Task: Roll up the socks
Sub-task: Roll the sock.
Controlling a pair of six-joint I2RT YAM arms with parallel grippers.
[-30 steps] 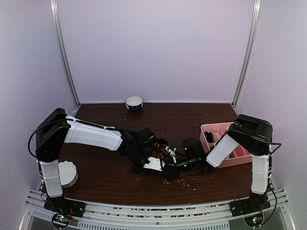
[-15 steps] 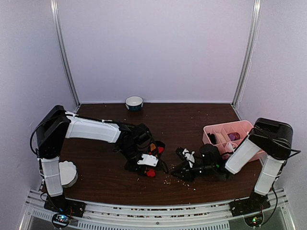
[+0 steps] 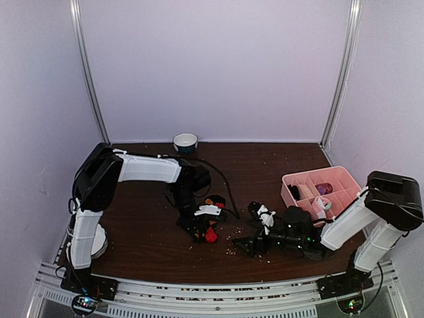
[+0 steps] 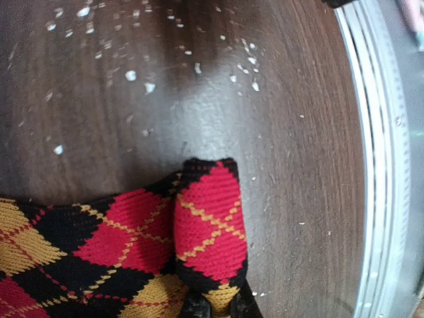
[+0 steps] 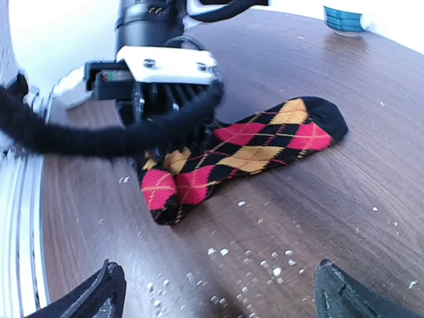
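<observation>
A black sock with red, orange and yellow argyle diamonds (image 3: 211,233) lies stretched on the dark wooden table. In the right wrist view this sock (image 5: 252,149) runs from a black toe at the right to a folded-over end at the left. My left gripper (image 3: 201,227) presses down at that end, shut on the fold (image 4: 209,225), with its black fingertips (image 4: 193,309) just showing at the frame's bottom edge. My right gripper (image 3: 246,246) sits low on the table to the right of the sock, apart from it. It is open, fingers (image 5: 93,298) spread wide with nothing between them.
A pink compartment tray (image 3: 299,180) at the right holds a purple item (image 3: 322,189) and a pale rolled bundle (image 3: 320,204). A blue-and-white bowl (image 3: 185,142) stands at the back wall, a white dish (image 3: 98,240) by the left base. Pale crumbs (image 5: 265,262) dot the wood.
My right gripper has pulled back from the sock toward the right and near edge, and its jaws have opened wide. The left arm has swung its elbow inward while still holding the sock's end.
</observation>
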